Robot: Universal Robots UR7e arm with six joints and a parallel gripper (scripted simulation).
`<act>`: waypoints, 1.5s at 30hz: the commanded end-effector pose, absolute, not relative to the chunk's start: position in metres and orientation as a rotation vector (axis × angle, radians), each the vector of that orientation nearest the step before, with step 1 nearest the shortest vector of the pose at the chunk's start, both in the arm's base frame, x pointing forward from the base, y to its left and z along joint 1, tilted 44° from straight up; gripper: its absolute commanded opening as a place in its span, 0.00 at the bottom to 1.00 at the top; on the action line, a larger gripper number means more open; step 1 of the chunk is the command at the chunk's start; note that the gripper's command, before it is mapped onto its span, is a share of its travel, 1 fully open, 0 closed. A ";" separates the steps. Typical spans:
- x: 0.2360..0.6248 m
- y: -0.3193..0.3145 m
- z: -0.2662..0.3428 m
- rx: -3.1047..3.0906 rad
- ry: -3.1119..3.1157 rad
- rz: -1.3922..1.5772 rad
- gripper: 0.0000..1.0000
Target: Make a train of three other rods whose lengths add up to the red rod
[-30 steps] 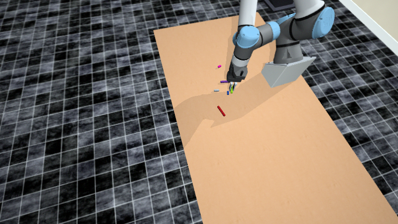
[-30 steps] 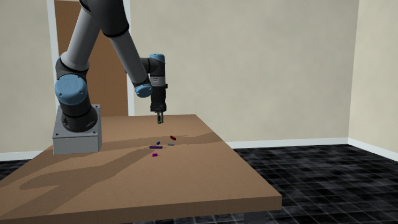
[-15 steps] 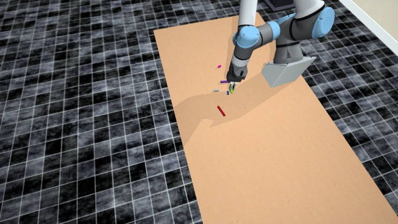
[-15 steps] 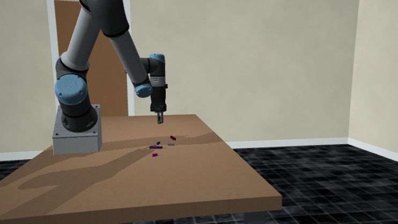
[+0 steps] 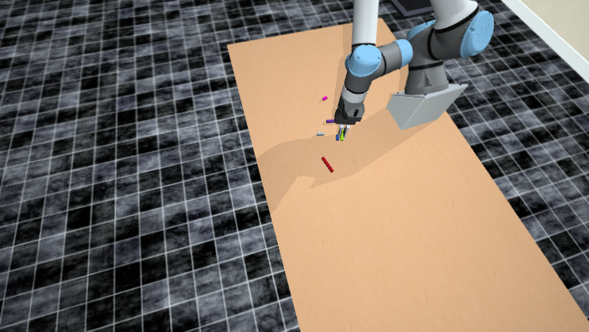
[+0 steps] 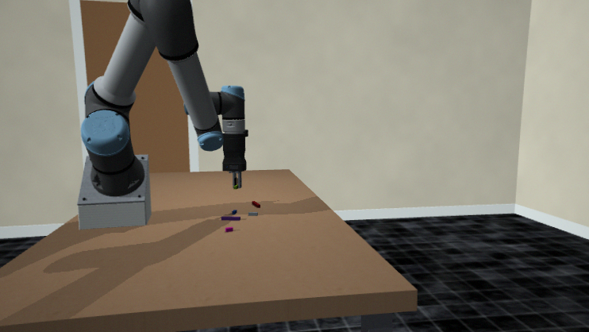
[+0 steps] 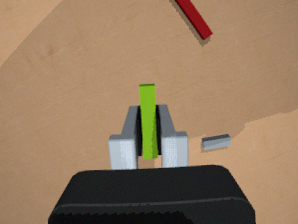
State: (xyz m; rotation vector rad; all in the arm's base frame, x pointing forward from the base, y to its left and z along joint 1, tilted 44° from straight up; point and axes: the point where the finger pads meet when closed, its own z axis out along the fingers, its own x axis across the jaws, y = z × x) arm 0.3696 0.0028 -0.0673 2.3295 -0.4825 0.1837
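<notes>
End effector (image 5: 344, 131) (image 6: 236, 185) (image 7: 148, 120): closed around lime rod (image 5: 341, 136) (image 6: 236, 187) (image 7: 148, 120), held level above worktop (image 5: 391, 230) (image 6: 263, 255) (image 7: 65, 115). On worktop, lying apart: red rod (image 5: 327, 164) (image 6: 256, 204) (image 7: 195, 19), grey rod (image 5: 320, 133) (image 6: 252, 214) (image 7: 216, 142), blue rod (image 5: 337, 137) (image 6: 233, 211), purple rod (image 5: 329, 121) (image 6: 230, 218), magenta rod (image 5: 325, 98) (image 6: 229, 229). Train: none laid.

Compared with both earlier moments, the end effector (image 5: 342, 137) (image 6: 236, 187) (image 7: 148, 120) has come down a little, bringing the lime rod (image 5: 341, 137) (image 6: 235, 187) (image 7: 148, 120) between its fingers nearer to the surface (image 5: 412, 226) (image 6: 247, 264) (image 7: 75, 100), though the rod is clearly above it in the exterior view.
</notes>
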 end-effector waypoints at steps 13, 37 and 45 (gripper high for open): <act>0.370 -0.035 -0.107 2.331 -0.481 0.188 0.24; 0.370 -0.045 -0.117 2.331 -0.481 0.188 0.24; 0.370 -0.045 -0.117 2.331 -0.481 0.188 0.24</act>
